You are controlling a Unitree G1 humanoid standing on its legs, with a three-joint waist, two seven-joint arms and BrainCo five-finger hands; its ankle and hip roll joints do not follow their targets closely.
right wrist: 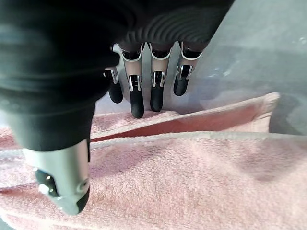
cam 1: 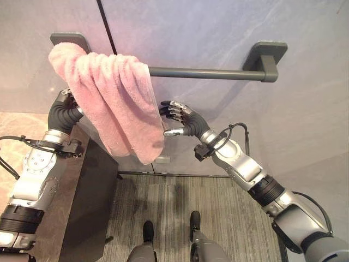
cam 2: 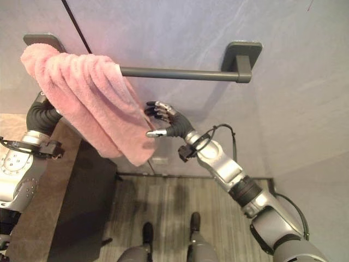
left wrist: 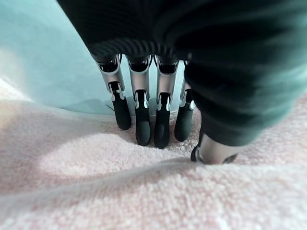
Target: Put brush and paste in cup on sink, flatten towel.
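A pink towel point(cam 1: 117, 103) hangs bunched over the left end of a dark grey towel bar point(cam 1: 202, 72) on the wall. My left hand point(cam 1: 68, 100) reaches in behind the towel's left side. In the left wrist view its straight fingers point(left wrist: 139, 105) and thumb tip rest against the pink cloth point(left wrist: 144, 191). My right hand point(cam 1: 182, 119) is at the towel's right edge, about halfway down. In the right wrist view its fingers point(right wrist: 135, 91) stretch past the hem on the wall side. The thumb point(right wrist: 64, 177) lies over the front of the towel point(right wrist: 192, 177), with a wide gap.
The right half of the bar is bare up to its bracket point(cam 1: 267, 57). A dark cabinet with a brown top point(cam 1: 90, 191) stands at the lower left below the towel. Striped grey flooring point(cam 1: 229, 218) lies below.
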